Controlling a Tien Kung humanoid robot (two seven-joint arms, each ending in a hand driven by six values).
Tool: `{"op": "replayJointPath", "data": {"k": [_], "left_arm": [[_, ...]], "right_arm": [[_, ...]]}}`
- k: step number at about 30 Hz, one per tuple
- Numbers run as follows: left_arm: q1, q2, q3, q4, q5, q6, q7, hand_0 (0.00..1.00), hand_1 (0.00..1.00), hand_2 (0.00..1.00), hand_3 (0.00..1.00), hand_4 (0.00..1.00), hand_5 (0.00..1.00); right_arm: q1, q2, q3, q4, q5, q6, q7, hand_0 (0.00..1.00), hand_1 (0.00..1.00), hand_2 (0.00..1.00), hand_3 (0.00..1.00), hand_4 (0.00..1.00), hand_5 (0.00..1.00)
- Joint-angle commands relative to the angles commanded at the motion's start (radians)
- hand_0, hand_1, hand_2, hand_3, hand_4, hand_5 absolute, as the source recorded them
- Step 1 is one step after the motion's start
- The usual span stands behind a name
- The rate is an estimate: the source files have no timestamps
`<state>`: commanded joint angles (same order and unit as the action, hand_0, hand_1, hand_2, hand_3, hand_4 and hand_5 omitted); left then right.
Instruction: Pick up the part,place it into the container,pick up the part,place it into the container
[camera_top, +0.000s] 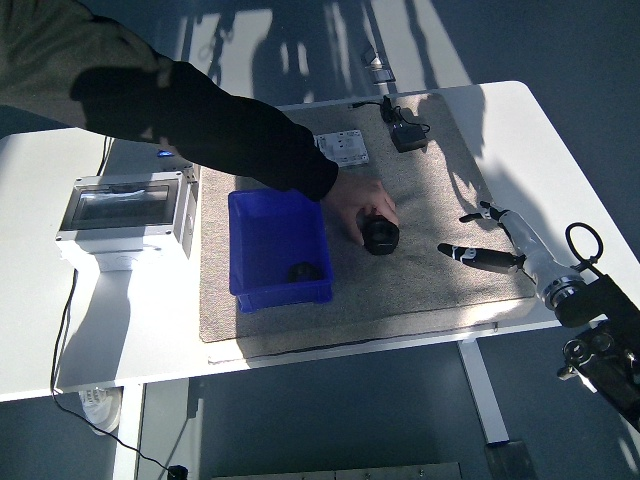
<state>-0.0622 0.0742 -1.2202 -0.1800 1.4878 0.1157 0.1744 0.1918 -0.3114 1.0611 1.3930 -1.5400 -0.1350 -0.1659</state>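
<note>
The blue bin (280, 250) sits on the grey mat (420, 200), and that bin is our marker for everything here. Inside it, down in the near right corner, lies one small black part (301, 271). Just to the right of the bin, out on the mat, stands a second black part (380, 236), round and dark, and a person's hand (362, 205) is on it, fingers wrapped over its top and far side. That person's dark sleeve (220, 125) stretches in from the upper left, passing above the bin's far edge. Further right of the bin, well apart from the part, the robot's right hand (490, 238) hovers over the mat's right edge, white and black, its fingers spread and holding nothing: one dark finger points left toward the bin, another sticks out higher up. Its black arm (600, 330) runs off toward the lower right corner, beyond the table (520, 120). To the left of the bin, off the mat, a grey electrical box (125, 212) with a clear lid rests on the table. Beyond the bin, toward the mat's far edge, lies a white switch plate (347, 147), and further right of that a black power adapter (407, 133) with its cable. The left hand does not appear at all.
</note>
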Motion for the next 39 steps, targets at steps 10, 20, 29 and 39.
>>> {"op": "replayJointPath", "data": {"k": [10, 20, 29, 39], "left_arm": [[-0.002, -0.001, 0.002, 0.000, -0.004, 0.000, -0.003, 0.605, 0.290, 0.486, 0.607, 0.624, 0.845], [-0.002, -0.001, 0.002, 0.000, -0.008, 0.001, -0.005, 0.605, 0.289, 0.486, 0.605, 0.625, 0.844], [-0.004, -0.003, 0.006, 0.000, -0.009, 0.001, -0.007, 0.605, 0.289, 0.486, 0.605, 0.625, 0.846], [-0.006, -0.001, -0.001, 0.000, 0.003, 0.002, -0.007, 0.605, 0.290, 0.487, 0.608, 0.625, 0.848]], "right_arm": [[0.007, 0.022, 0.006, -0.007, 0.107, -0.112, 0.061, 0.998, 0.998, 0.998, 0.998, 0.998, 0.956], [0.007, 0.027, 0.049, 0.008, 0.244, -0.193, 0.171, 0.998, 0.893, 0.921, 0.998, 0.998, 0.998], [0.062, 0.021, 0.001, -0.004, 0.118, -0.225, 0.202, 0.975, 0.935, 0.996, 0.998, 0.998, 0.975], [0.203, 0.023, -0.123, -0.017, -0.149, -0.308, 0.115, 0.424, 0.347, 0.850, 0.998, 0.998, 0.248]]}}
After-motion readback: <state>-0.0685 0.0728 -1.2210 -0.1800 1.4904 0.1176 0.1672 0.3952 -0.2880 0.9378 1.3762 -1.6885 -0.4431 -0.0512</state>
